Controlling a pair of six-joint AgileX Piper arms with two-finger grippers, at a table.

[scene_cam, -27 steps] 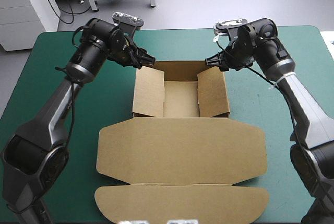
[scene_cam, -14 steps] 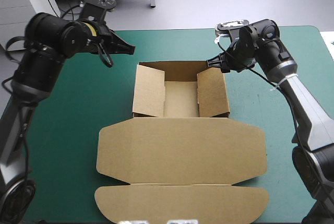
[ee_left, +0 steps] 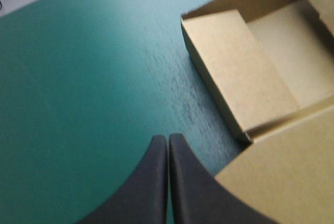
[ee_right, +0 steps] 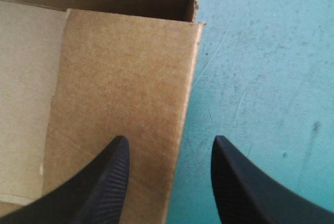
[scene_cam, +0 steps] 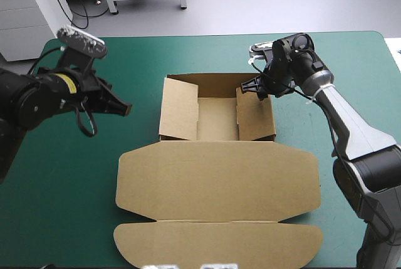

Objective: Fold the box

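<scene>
The left gripper [scene_cam: 120,109] is hanging over the teal-green cover [scene_cam: 56,181], well apart from the left wall of the box [scene_cam: 216,175], with its arm reaching in high and its black fingers pressing together into one point. The right gripper [scene_cam: 254,87] is straddling the box's right wall near its far corner, jaws standing part open. The box is sitting mid-table as an open tray, its lid lying flat.

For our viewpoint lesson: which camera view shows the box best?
The high view: the whole box, tray and flat lid. The left wrist view shows just its left side and a lid corner; the right wrist view only its right side.
</scene>
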